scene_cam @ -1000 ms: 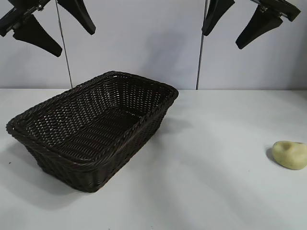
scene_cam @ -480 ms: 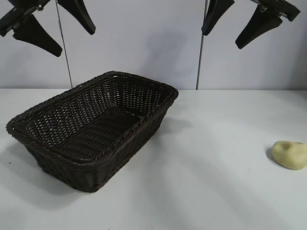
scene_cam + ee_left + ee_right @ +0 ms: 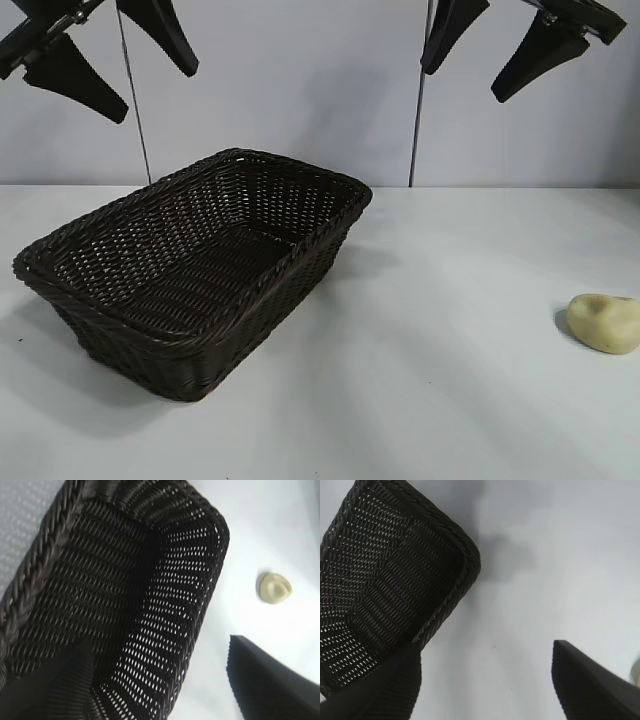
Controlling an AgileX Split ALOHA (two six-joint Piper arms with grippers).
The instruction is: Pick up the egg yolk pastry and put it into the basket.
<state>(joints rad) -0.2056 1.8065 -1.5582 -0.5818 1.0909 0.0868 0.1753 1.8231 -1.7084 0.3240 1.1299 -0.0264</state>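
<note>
Both arms hang high at the far side of the scene, only their fingers dipping in from the top edge. On the far left, the left gripper [image 3: 110, 65] points down at a slant, its two dark tapered fingers [image 3: 75, 75] spread wide with nothing between them. Over on the far right, the right gripper [image 3: 480, 60] mirrors that pose, angled downward, fingers [image 3: 535, 60] parted just as broadly and holding nothing. Each wrist view catches its own black fingers [image 3: 270, 680] framing the edges, splayed well apart [image 3: 592, 680].
</note>
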